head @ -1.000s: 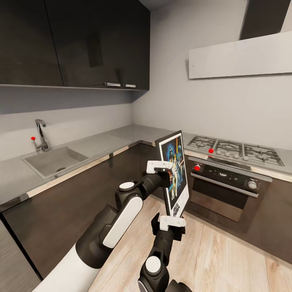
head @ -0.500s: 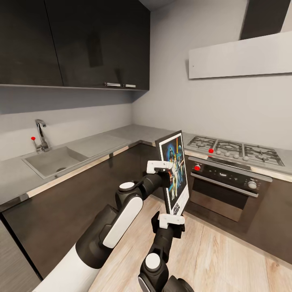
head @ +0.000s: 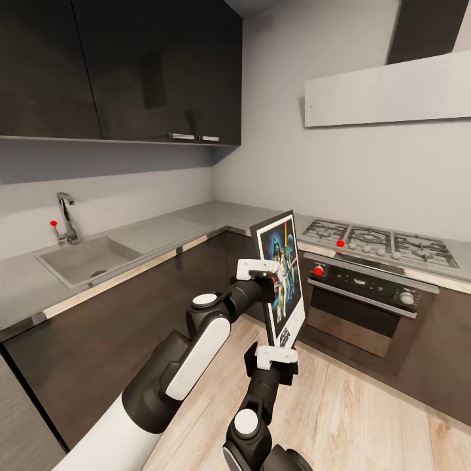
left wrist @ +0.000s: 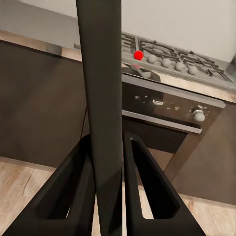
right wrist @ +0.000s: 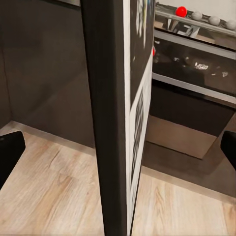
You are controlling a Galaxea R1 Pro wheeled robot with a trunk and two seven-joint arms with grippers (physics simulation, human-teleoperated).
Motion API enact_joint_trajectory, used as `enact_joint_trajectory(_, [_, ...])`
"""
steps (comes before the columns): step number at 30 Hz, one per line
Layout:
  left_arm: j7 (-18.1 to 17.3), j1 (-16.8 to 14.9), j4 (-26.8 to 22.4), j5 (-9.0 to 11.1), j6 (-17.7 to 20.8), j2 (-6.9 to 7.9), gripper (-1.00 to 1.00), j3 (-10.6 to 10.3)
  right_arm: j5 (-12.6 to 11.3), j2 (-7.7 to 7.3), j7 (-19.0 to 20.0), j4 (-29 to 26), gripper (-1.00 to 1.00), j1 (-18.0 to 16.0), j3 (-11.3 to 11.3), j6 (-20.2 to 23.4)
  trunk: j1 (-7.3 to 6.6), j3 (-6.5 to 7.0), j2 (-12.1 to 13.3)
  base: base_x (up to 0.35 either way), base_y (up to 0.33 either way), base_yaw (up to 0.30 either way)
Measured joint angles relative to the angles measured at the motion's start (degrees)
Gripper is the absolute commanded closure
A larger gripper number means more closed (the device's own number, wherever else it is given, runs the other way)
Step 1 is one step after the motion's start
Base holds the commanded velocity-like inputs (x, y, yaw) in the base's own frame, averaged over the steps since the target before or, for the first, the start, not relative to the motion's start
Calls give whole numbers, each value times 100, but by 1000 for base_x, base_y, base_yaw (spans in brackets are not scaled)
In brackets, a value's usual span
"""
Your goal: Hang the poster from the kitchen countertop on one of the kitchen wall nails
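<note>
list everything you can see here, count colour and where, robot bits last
poster: 1, black frame, white border, colourful print, held upright in the air in front of the oven
kitchen countertop: 1, pale grey, L-shaped along both walls
sink: 1, grey, set in the countertop at left
tap: 1, metallic, behind the sink
gas hob: 1, grey with a red knob, in the countertop at right
oven: 1, dark, below the hob
upper cabinets: dark brown, upper left wall
extractor hood: 1, pale grey, above the hob
floor: light wood
left gripper: 1, white, jaws shut on the poster's left edge
right gripper: 1, white, at the poster's bottom edge, jaws spread wide
</note>
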Motion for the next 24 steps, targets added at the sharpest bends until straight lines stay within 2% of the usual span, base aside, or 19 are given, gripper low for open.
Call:
enact_joint_trajectory(12, [0, 2, 0, 0, 0, 0, 100, -1, 0, 0, 0, 12, -100, -3, 0, -5, 0, 0, 0, 0, 0, 0])
enact_joint_trajectory(13, [0, 1, 0, 0, 0, 0, 100, -1, 0, 0, 0, 12, 100, -3, 0, -5, 0, 0, 0, 0, 0, 0])
enact_joint_trajectory(18, [-11, 2, -2, 38, -22, 0, 100, 0, -2, 0, 15, 12, 100, -3, 3, 4, 0, 0, 0, 0, 0, 0])
enact_joint_trajectory(24, [1, 2, 0, -19, 9, 0, 100, 0, 0, 0, 1, 12, 100, -3, -3, 19, 0, 0, 0, 0, 0, 0])
